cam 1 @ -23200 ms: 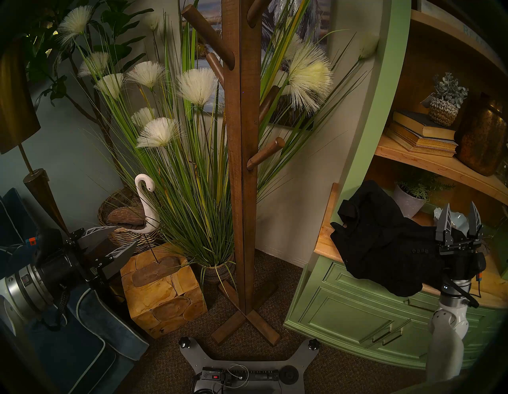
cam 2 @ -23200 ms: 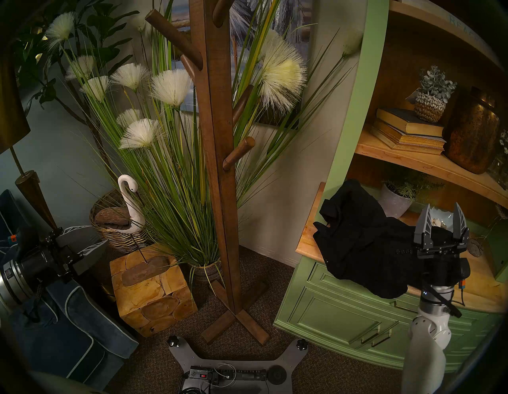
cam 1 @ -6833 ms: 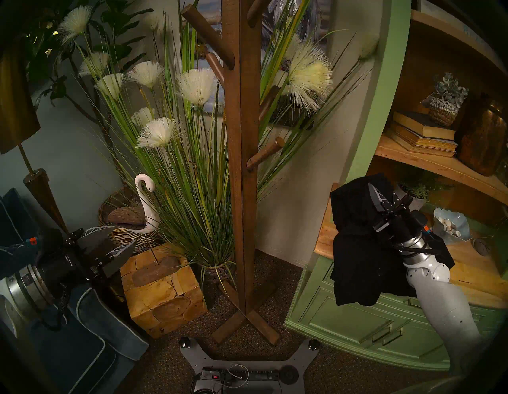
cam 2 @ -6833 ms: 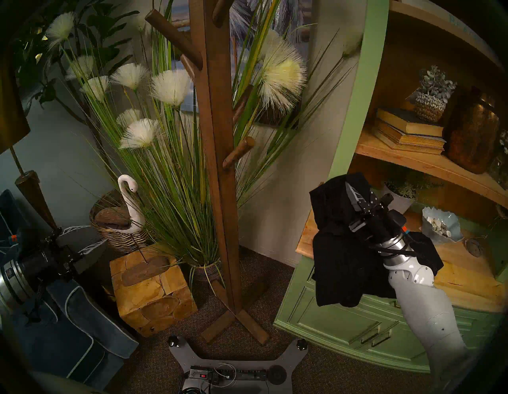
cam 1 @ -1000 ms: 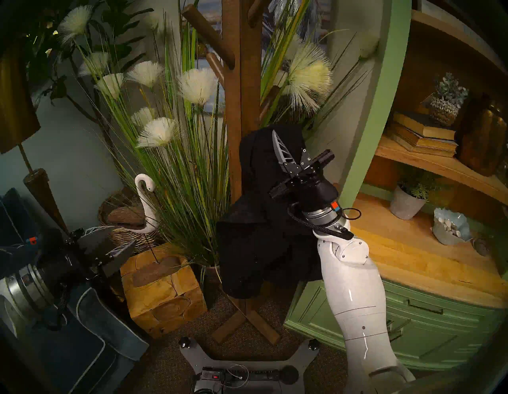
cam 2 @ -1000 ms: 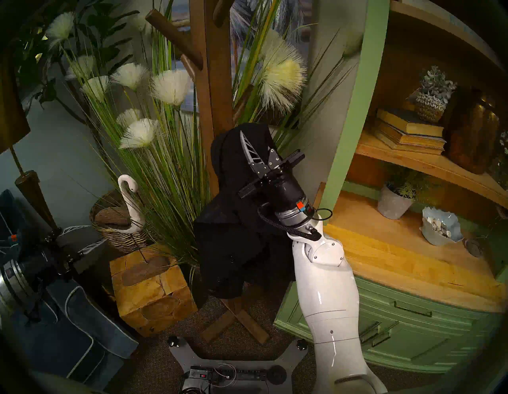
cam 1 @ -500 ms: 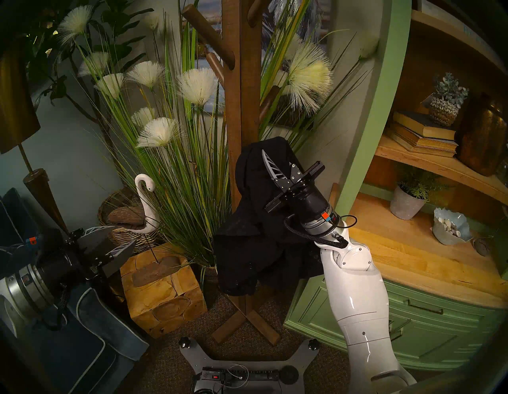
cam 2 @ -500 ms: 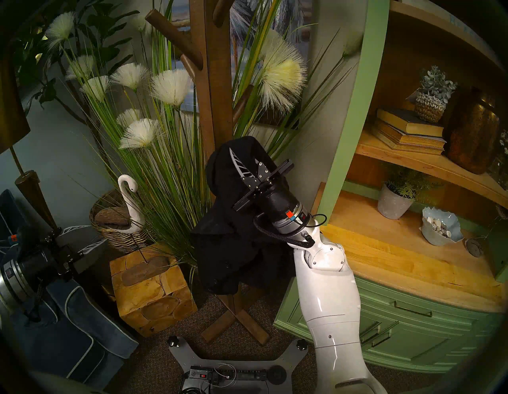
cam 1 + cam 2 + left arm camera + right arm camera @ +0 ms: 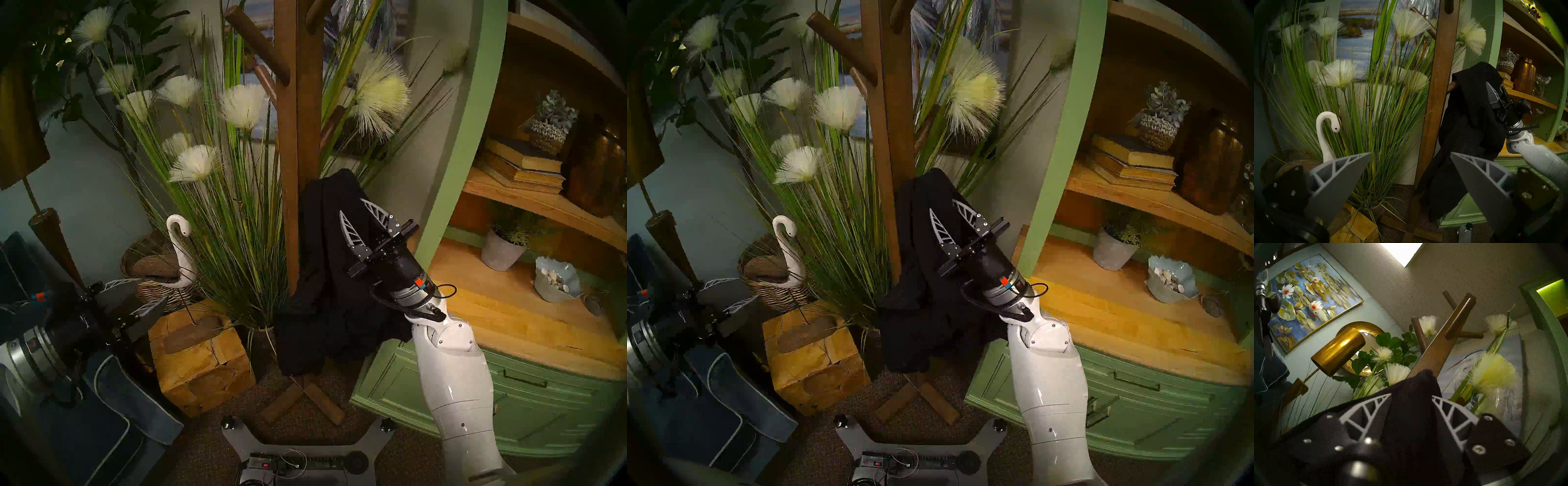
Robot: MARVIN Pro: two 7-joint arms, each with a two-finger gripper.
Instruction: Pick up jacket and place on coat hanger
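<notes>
The black jacket [image 9: 322,271] hangs from the lower right peg of the brown wooden coat stand [image 9: 298,118] and drapes down in front of its post. My right gripper [image 9: 353,207] is partly open, its two fingers spread just in front of the jacket's upper part. In the right wrist view the jacket [image 9: 1415,404] lies between the spread fingers of the right gripper [image 9: 1411,395], below the stand [image 9: 1440,348]. My left gripper [image 9: 154,289] is open and empty at the far left. The left wrist view shows the jacket [image 9: 1471,118] on the stand [image 9: 1440,67].
A green shelf cabinet [image 9: 441,390] with a wooden top stands right of the stand. Tall potted grass [image 9: 237,220], a white swan figure [image 9: 179,237] and a wooden block [image 9: 200,356] stand to its left. A dark blue cushion [image 9: 112,407] lies under my left arm.
My right gripper is opening to let go of the jacket. The jacket now hangs on the peg. The left arm has not moved.
</notes>
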